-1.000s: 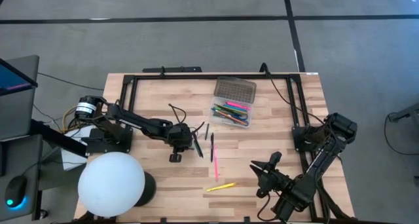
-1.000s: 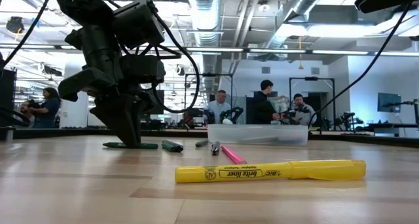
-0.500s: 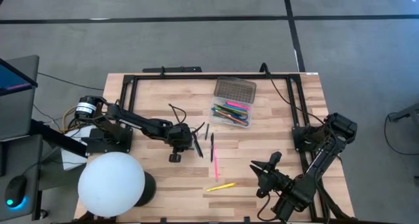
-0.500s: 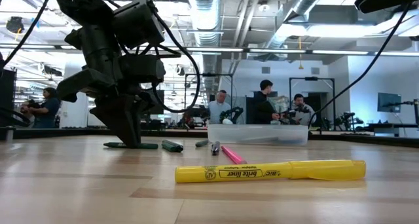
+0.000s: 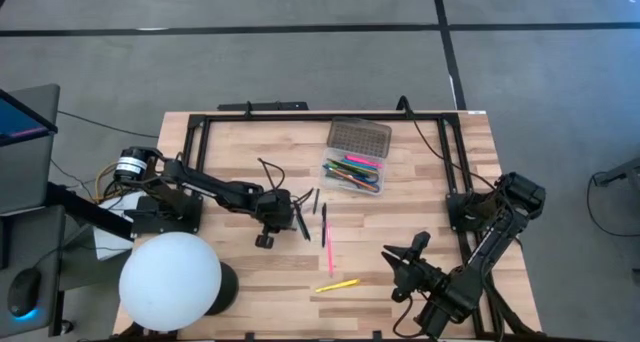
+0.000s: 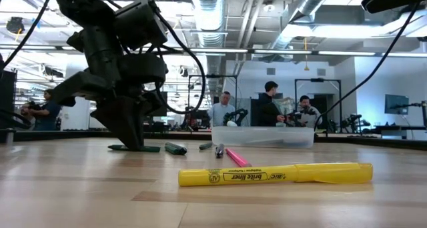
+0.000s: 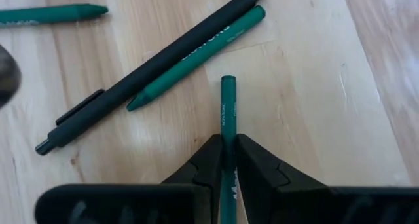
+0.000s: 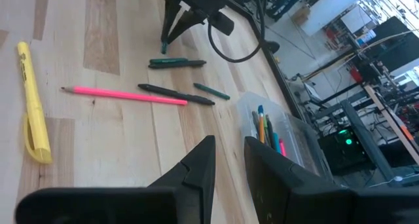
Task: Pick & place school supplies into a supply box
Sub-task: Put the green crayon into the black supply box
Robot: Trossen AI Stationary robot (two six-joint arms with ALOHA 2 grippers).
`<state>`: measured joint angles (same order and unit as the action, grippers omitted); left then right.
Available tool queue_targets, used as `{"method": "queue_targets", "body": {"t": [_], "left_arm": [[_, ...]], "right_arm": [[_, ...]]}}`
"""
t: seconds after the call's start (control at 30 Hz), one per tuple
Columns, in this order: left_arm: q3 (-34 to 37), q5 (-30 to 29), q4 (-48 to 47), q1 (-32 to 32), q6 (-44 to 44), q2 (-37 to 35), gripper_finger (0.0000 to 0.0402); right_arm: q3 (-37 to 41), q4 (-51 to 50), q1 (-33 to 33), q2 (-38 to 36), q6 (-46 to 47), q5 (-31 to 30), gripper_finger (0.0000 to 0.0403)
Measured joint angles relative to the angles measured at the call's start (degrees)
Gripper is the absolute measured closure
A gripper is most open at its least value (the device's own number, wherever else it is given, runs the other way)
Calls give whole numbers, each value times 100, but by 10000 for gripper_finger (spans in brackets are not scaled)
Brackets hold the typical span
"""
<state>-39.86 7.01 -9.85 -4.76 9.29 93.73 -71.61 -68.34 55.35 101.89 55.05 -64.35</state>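
We see a green pencil [image 7: 227,112] pinched between the two dark fingers of the left gripper [image 7: 226,160], its lower length hidden behind them and only the blunt end showing ahead. Those jaws are closed on it, tips down near the wooden table [image 5: 230,252], left of centre. Just beyond it lie a black pen [image 7: 150,70] and a second green pencil [image 7: 196,60] side by side, touching along their length; a third green pencil [image 7: 49,13] is cut off at the frame edge.

From above, these are thin dark slivers beside the left gripper [image 5: 293,218], and we cannot tell them apart there. A pink pencil [image 5: 329,250] lies nearer the middle, and a yellow highlighter [image 6: 275,174] lies closer to the front edge.

The supply box [image 5: 353,175] sits open toward the back, holding a jumble of coloured pens we cannot count; its dotted lid [image 5: 359,137] lies just behind it, touching. In the low view the box is a pale tray, contents unreadable.

The right gripper [image 8: 228,160] hovers over the front right of the table, jaws a little apart and holding nothing.

People stand in the room beyond, too far off to make out.
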Motion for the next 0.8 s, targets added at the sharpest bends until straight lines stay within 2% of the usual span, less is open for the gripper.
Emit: {"method": "queue_targets", "body": {"t": [0.37, 0.63, 0.8], "left_arm": [[-2, -37, 115, -35, 76, 1, 368], [16, 256, 251, -274, 242, -358, 368], [9, 64, 507, -445, 536, -555, 368]], "right_arm": [[0, 2, 0, 0, 0, -1, 327], [0, 4, 0, 0, 0, -1, 327], [0, 15, 0, 0, 0, -5, 327]]}}
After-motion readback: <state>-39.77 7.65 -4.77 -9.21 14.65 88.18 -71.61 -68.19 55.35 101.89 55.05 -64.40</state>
